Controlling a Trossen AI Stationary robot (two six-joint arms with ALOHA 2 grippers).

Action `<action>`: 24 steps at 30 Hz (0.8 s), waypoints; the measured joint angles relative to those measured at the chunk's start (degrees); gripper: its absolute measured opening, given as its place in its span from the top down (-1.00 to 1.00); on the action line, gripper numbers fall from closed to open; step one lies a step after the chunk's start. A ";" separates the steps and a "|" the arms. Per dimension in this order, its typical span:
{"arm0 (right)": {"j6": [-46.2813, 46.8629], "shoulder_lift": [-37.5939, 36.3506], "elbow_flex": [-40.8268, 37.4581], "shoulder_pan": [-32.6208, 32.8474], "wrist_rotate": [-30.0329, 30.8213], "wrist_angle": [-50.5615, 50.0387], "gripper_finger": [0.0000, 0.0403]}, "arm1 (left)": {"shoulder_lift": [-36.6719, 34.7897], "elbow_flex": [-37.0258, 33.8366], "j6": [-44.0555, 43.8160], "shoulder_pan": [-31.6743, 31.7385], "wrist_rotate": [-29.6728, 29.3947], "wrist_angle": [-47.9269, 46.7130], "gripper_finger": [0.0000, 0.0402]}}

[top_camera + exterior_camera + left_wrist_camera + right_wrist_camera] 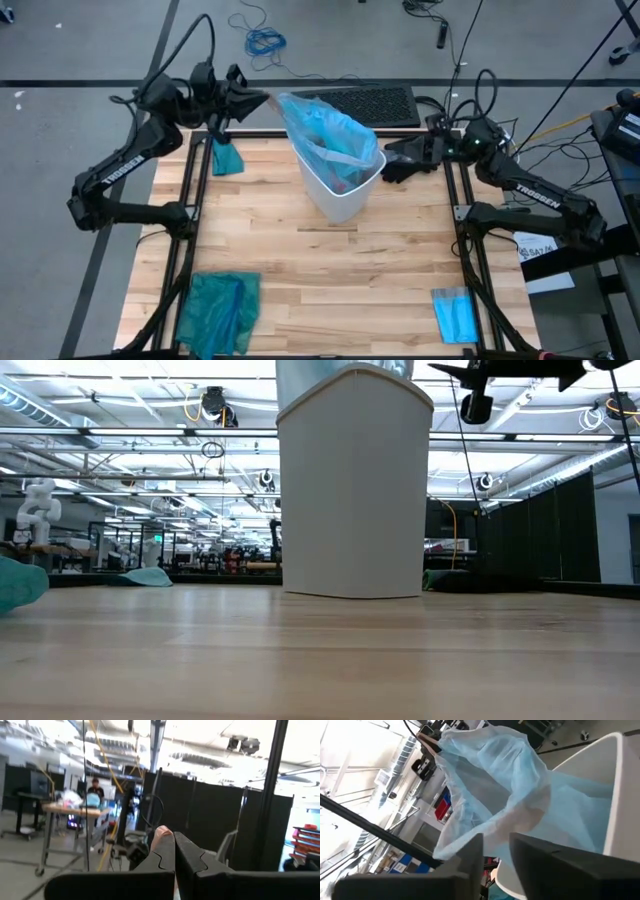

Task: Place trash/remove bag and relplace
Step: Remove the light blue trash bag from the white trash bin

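High view is showing a white bin [345, 195] standing on the wooden table [380, 290] toward its far middle, with the light-blue bag [325, 130] sitting in it and bunching up above the rim. The bag's far corner is stretching out to the left gripper [262, 99], which is hovering above the table's far left edge; its fingers are pinching a pale bit of the plastic, and the left wrist view is showing those fingers [165, 857] pressed fully together on that scrap. The right gripper [392, 165] is hanging just beside the bin's right rim. In the right wrist view, its two dark fingers [470, 855] are standing slightly apart with a narrow gap between them, the bag [520, 805] is billowing right in front of them over the bin's white wall [622, 795], and nothing is sitting between the fingertips. Some reddish litter is lying inside the liner, too small to make out. A darker teal bag [218, 310] is lying at the near left corner, a small teal piece [226, 158] near the far left, and a folded blue sheet [455, 314] at the near right. Low view is showing the bin [352, 490] upright on the table.
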 joint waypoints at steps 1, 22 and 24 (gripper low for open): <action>0.02 0.21 0.00 0.45 0.46 0.12 0.47 | -0.38 0.00 0.07 0.00 0.55 -1.22 1.00; 25.33 9.58 -18.93 5.35 10.94 48.96 0.37 | -3.31 0.00 -1.75 0.00 0.97 -9.58 1.00; 25.01 11.01 -17.25 5.71 9.62 47.72 0.41 | -3.33 0.00 -1.75 -0.06 0.97 -9.58 1.00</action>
